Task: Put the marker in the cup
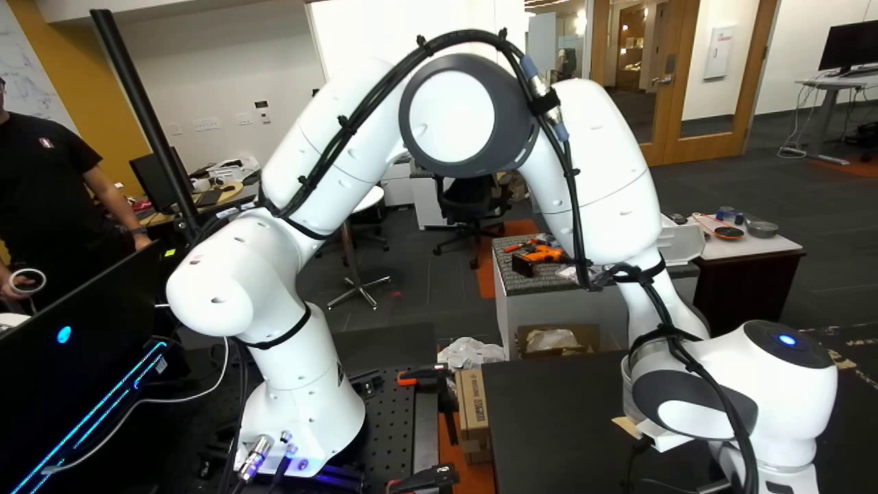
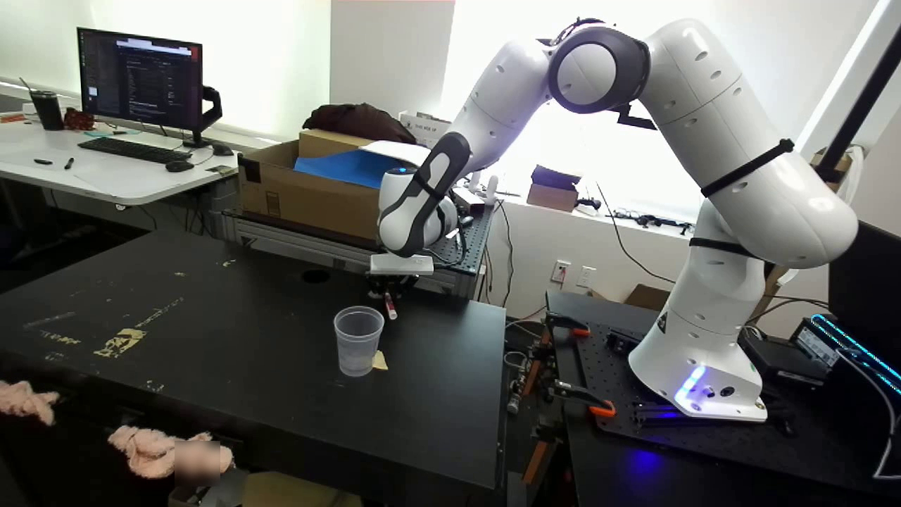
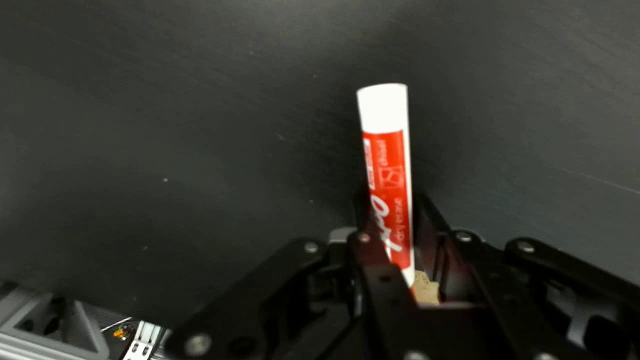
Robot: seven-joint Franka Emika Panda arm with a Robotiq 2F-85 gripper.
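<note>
The marker [image 3: 387, 165] is white with a red label and a white end. It lies between my two fingers in the wrist view, and its white end sticks out past the fingertips. My gripper [image 2: 389, 290] is closing on the marker. In an exterior view the marker [image 2: 391, 308] slants down from the fingers over the black table. The translucent cup [image 2: 357, 341] stands upright on the table, nearer that camera than the gripper. In an exterior view a sliver of what seems to be the cup [image 1: 627, 394] shows beside the wrist; the fingers are out of view there.
The black table [image 2: 232, 338] carries a scrap of tan tape [image 2: 380, 361] by the cup's base and more tape scraps [image 2: 120, 342] farther off. A cardboard box [image 2: 317, 201] stands behind the gripper. Clamps [image 2: 584, 398] sit at the edge of the robot's base table.
</note>
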